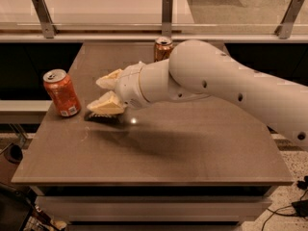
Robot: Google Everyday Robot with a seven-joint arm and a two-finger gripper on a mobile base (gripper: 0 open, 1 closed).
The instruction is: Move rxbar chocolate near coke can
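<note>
gripper (95,96) spread open, gripping nothing, lower finger over the rxbar chocolate (95,116) lying near the coke can (61,93)

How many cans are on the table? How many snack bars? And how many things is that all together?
Cans: 2, the coke can and a brown can
Snack bars: 1, the rxbar, mostly hidden under the gripper, just right of the coke can
Total: 3

One table (192,150) is carrying two cans, one coke can (61,93) and one brown-gold can (162,48), plus one rxbar chocolate (95,116) lying under one gripper (94,96).
</note>
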